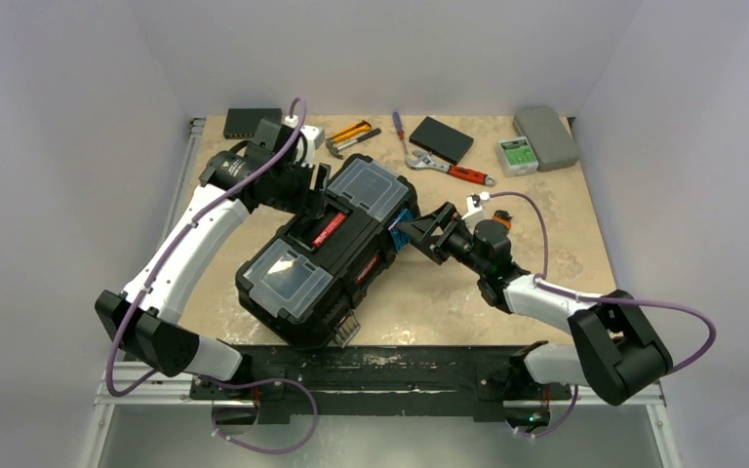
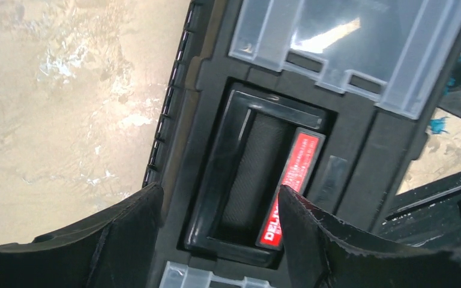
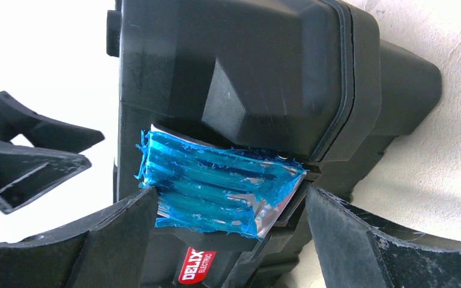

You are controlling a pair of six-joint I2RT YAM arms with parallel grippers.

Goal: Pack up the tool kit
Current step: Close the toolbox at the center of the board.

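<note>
The black tool kit box [image 1: 327, 253] lies diagonally mid-table with its lid down, two clear-lidded compartments and a red-marked top handle [image 1: 330, 230]. My left gripper [image 1: 309, 187] is open over the lid; in the left wrist view [image 2: 219, 201] its fingers straddle the recessed handle [image 2: 255, 174] and its red label [image 2: 294, 186], not gripping. My right gripper [image 1: 415, 234] is open at the box's right side. In the right wrist view [image 3: 231, 201] its fingers flank a latch covered in blue film [image 3: 216, 186], close to its edges.
Loose tools lie at the back: a yellow-black utility knife, a red-handled wrench [image 1: 451, 169] and a screwdriver [image 1: 399, 123]. A flat black box [image 1: 441, 138], a grey case [image 1: 546, 136], a green-labelled box [image 1: 517, 156] and a black box [image 1: 252, 120] are there too.
</note>
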